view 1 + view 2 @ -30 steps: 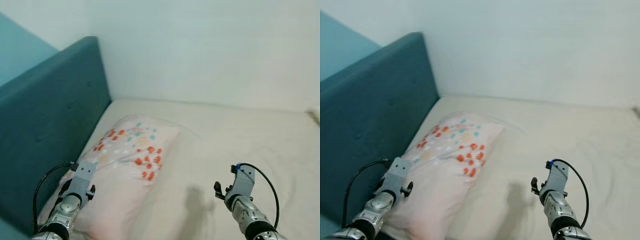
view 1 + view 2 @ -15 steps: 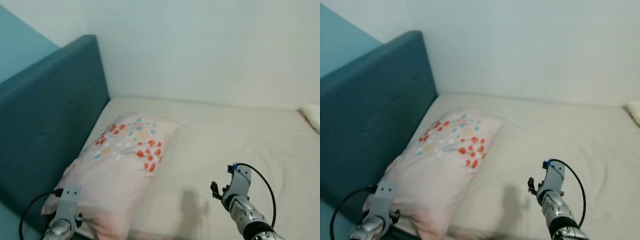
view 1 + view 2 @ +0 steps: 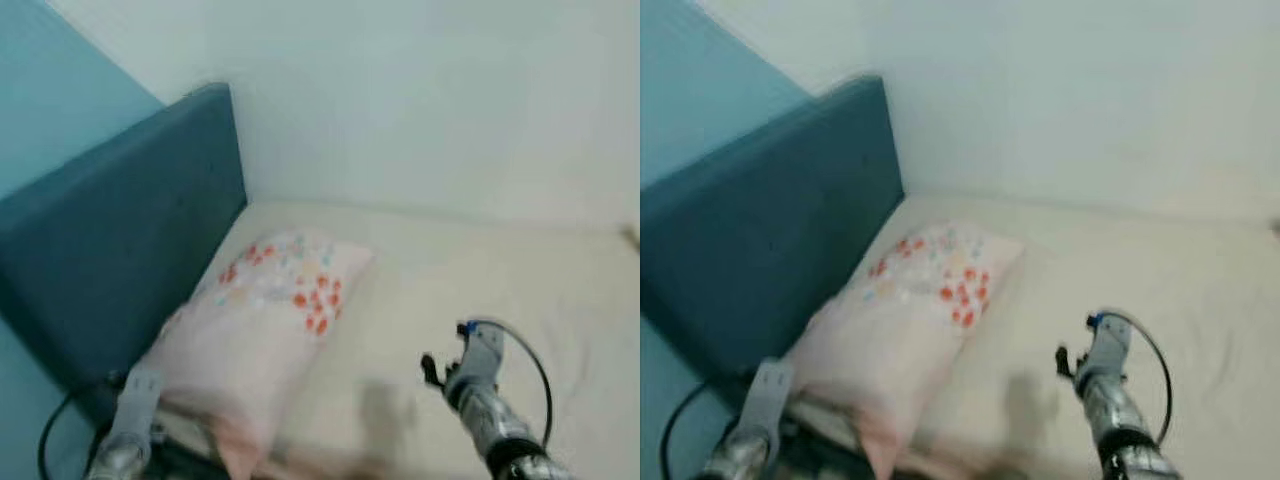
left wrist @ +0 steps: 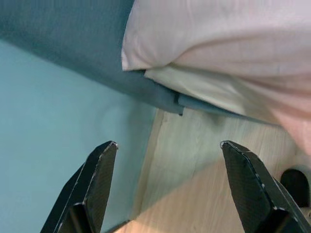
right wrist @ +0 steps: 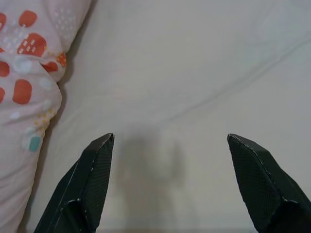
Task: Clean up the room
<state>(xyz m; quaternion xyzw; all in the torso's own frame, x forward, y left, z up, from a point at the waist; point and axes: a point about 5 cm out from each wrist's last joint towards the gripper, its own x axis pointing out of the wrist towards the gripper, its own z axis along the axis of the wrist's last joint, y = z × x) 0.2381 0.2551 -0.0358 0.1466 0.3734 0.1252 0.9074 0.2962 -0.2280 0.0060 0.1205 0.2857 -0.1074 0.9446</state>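
Note:
A pink pillow (image 3: 272,318) with red and teal spots lies on the cream bed sheet (image 3: 480,290), up against the teal headboard (image 3: 130,270). My left gripper (image 4: 167,145) hangs open and empty beside the bed's corner, below the pillow's near end (image 4: 218,39), over the wooden floor (image 4: 204,194). My right gripper (image 5: 170,140) hovers open and empty over the bare sheet (image 5: 194,73), with the spotted pillow (image 5: 24,97) just off to one side.
A pale wall (image 3: 420,100) runs behind the bed and a teal wall (image 4: 48,121) stands beside the headboard. A dark round thing (image 4: 294,182) sits on the floor near the bed.
The camera has drawn back and shifted, and the picture is blurred. My left arm has dropped from the pillow's near end to beside the bed's corner. The right arm has moved a short way over the sheet.

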